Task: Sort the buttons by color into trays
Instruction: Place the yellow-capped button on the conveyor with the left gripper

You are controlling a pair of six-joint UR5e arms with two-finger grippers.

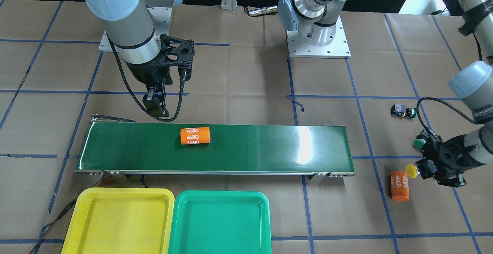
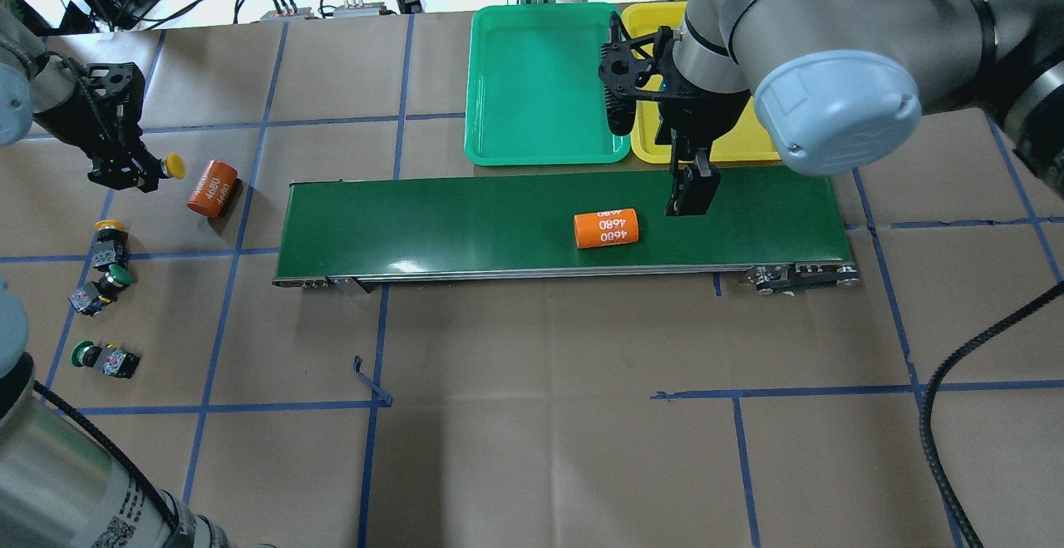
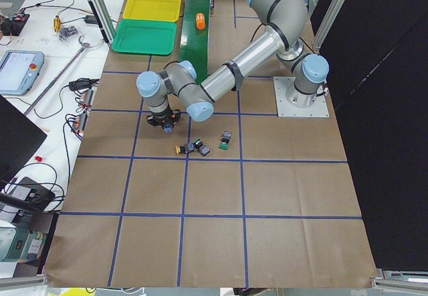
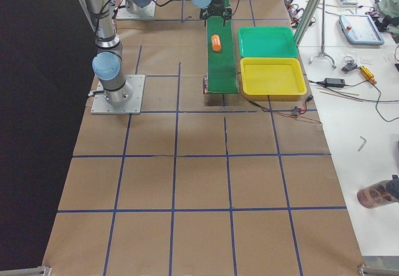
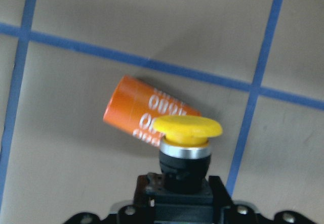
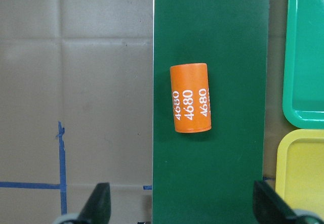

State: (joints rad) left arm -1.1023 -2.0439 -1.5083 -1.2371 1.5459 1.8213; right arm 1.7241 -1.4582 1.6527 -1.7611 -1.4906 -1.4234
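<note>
My left gripper (image 2: 141, 167) is shut on a yellow-capped button (image 2: 172, 165) and holds it just above the paper. The left wrist view shows the button's black body clamped and its cap (image 5: 187, 128) pointing forward. Three more buttons lie on the table near it: one yellow (image 2: 108, 237) and two green (image 2: 112, 280) (image 2: 101, 357). My right gripper (image 2: 690, 195) hangs open and empty over the conveyor, with its fingers (image 6: 101, 206) spread wide. The green tray (image 2: 544, 82) and the yellow tray (image 1: 119, 219) stand side by side beyond the belt, both empty.
The long dark-green conveyor belt (image 2: 465, 219) crosses the middle of the table. An orange "4680" cylinder (image 2: 607, 229) lies on it beside my right gripper. A second orange cylinder (image 2: 212, 189) lies on the paper next to the held button. Cables and tools lie past the table's far edge.
</note>
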